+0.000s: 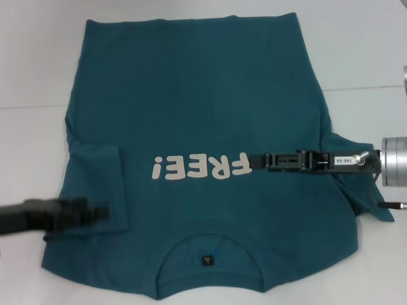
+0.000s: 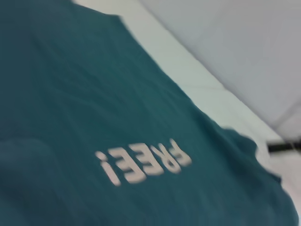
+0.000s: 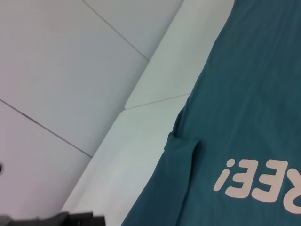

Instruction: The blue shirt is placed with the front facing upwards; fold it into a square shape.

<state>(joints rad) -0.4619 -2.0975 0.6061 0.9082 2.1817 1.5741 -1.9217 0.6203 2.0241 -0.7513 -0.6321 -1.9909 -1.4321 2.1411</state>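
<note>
Blue shirt (image 1: 203, 127) spread flat across the white table (image 1: 362, 44), front side up, collar (image 1: 208, 260) nearest the robot and hem at the far edge, taking up most of the surface. White lettering (image 1: 200, 166) across the chest reads "FREE!", upside down from the head view, and a small dark tag (image 1: 206, 260) sits inside the neckline. Shirt's left sleeve (image 1: 95, 184) already lies folded in over the body, a neat flap with a straight edge. Left gripper (image 1: 95, 211) comes in low from the side and sits over that folded sleeve, smeared in the head view, so whether its fingers are parted I honestly can't tell. Right gripper (image 1: 257, 161) reaches in across the other sleeve (image 1: 359, 190), its long black body stretched over the cloth, tip right beside the first letter of the print; it looks to be gripping nothing, though how wide the fingers stand I can't make out. A small white label (image 1: 343, 161) on that arm carries print too small to read. Right sleeve lies rumpled under the arm, spilling onto the table. Seams in the tabletop run pale behind the shirt.
</note>
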